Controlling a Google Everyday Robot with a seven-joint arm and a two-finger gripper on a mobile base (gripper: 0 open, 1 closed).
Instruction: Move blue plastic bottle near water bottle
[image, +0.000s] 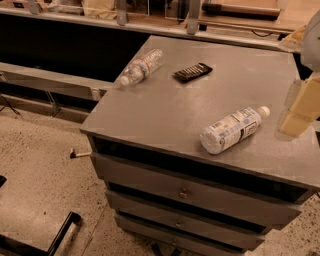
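Camera view, looking down at a slant. Blue plastic bottle (232, 129) lying on its side at the near right of the desk (165, 115), white cap pointing far right, base toward the near left, large pale label with black print facing up. Close to the near edge, touching nothing but the desk top. Well apart from it, at the far left edge of the desk: water bottle (141, 66), slim, clear and ribbed, also on its side, white cap pointing near left, almost at the rim. Just right of the water bottle and not touching it: a flat black object (192, 72), lying slantwise. Gripper (299, 110) at the right border of the view, pale and yellowish, over the desk's right side, right of the blue plastic bottle and apart from it; jaws wide open. Below the grey top, drawers (184, 192) with small round knobs. Left of the desk, speckled floor (40, 165).
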